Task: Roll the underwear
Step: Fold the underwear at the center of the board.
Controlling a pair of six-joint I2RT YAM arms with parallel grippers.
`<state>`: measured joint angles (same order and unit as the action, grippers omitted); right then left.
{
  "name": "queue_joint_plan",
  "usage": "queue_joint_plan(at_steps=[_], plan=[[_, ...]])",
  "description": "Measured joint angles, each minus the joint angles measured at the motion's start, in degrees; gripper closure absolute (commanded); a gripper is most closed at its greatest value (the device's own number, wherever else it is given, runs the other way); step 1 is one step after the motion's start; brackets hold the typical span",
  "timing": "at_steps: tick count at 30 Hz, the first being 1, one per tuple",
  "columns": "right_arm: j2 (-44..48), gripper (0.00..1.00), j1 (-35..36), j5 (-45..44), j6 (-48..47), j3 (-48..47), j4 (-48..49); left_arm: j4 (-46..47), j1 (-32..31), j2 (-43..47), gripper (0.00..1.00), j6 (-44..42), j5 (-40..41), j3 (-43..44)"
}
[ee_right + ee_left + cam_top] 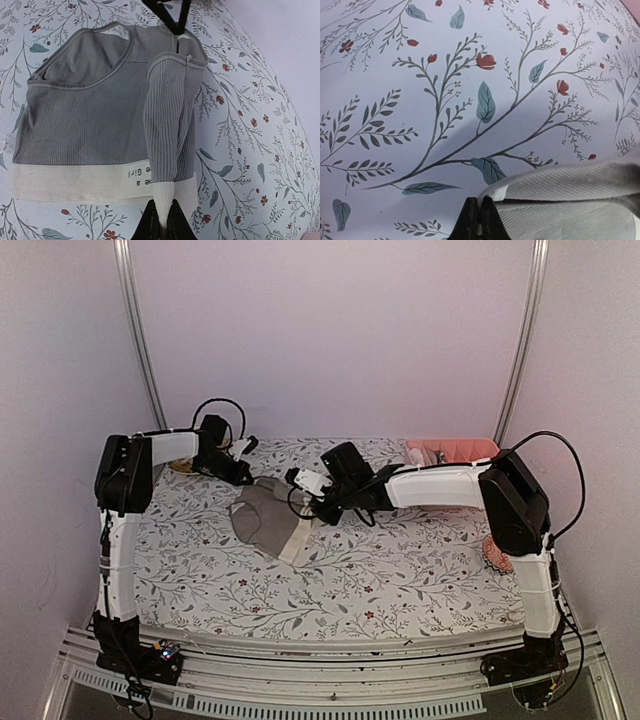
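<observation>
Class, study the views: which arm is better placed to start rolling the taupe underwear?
Right, probably. The right gripper pinches the folded flap at the cream waistband; the left gripper only pins the far end of the underwear.
</observation>
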<state>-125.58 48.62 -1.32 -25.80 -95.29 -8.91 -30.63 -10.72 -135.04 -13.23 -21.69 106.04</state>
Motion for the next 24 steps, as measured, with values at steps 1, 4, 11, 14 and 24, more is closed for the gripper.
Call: queue_joint_plan(at_steps=[1,4,11,14,24], plan=[[-0.3,0.95,0.4,0.0,-0.4,0.5,0.0,-0.1,0.2,-0.5,0.94,-0.1,0.1,0.4],[-0.6,0.95,1.9,-0.2,-1.5,2.3,0.4,-0.3,0.7,-1.1,0.92,-0.6,0.1,0.6],[-0.6,0.95,4.3,-0.7,-3.6,3.5,2.5,0.0,1.5,-1.0,0.9,-1.7,-1.3,0.0],[-0.6,0.95,5.1,-1.1,-4.1,3.6,3.0,0.3,2.1,-0.6,0.87,-1.9,-2.2,-1.8],[-0.7,0.95,7.0,-2.6,-6.9,5.9,3.3,2.5,3.1,5.4,0.79,-3.1,-4.4,-8.8]])
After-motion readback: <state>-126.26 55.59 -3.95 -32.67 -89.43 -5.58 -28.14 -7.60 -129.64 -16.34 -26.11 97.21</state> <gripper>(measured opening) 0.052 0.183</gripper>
